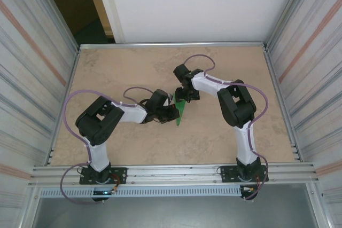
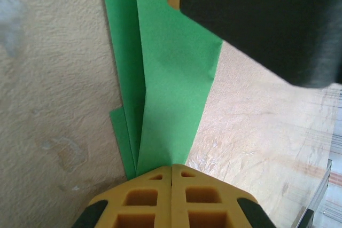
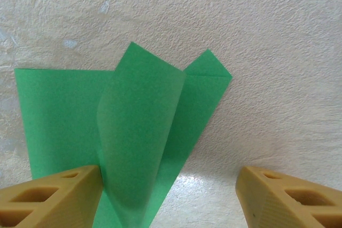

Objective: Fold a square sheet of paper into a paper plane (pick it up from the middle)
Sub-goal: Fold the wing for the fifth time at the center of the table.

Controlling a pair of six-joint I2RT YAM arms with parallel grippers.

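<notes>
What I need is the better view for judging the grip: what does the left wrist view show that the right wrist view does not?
Left wrist view: the left end effector, fingers pressed shut on the edge of the green paper, its folded layers stacked, and a dark blurred part close overhead. Right wrist view: the right end effector open, fingers well apart, with a curled flap rising from the sheet beside one finger. Both: the green paper on the beige table.

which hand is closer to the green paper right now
Left. The left hand is shut on the green paper, pinching its folded edge; the right hand is open, a raised flap between its fingers, unclamped.
</notes>
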